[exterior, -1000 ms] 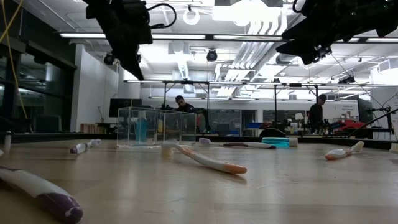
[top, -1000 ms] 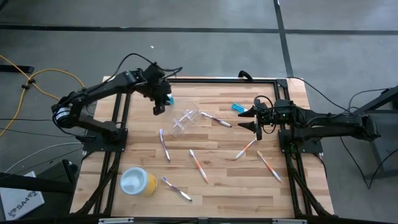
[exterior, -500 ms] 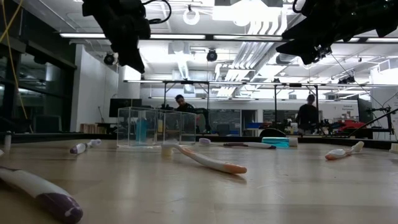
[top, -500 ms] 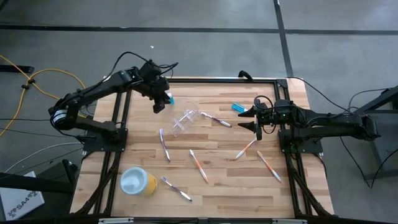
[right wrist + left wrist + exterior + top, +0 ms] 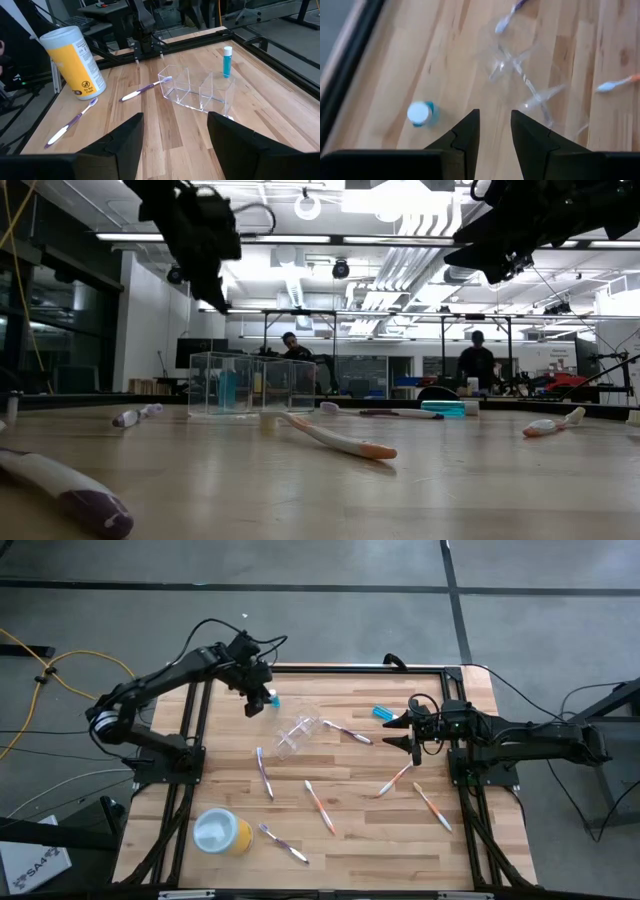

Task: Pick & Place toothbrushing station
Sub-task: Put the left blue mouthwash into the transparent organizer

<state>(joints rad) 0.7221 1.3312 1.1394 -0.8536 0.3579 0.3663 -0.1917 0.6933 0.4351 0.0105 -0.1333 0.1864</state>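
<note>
**Landmark:** the clear holder lies on the table between the two arms. It looks empty, so I judge the station unassembled.

**Left gripper**: hangs above the table on the holder's left-arm side. Its wrist view shows the fingers parted by a narrow gap with nothing between them. It points at bare wood between the holder and the upright blue tube. That tube stands cap up just beside the gripper and near the holder, touching neither. The narrow gap suits a slim item, and the tube is the likely object.

**Right gripper**: waits on the holder's opposite side, well apart from it, fingers part open and empty.

**Task items:**
- The second blue tube lies flat beyond the holder, near the right gripper.
- A white toothbrush lies just beside the holder on its right-arm side.
- A purple toothbrush lies near it on the front side; contact cannot be told.
- The orange toothbrushes and another purple one lie scattered farther forward.

**Not of the station:** the yellow cup stands well apart from the holder.

**Risk:** the holder is light, and a brush pushed against it may shift it.
</note>
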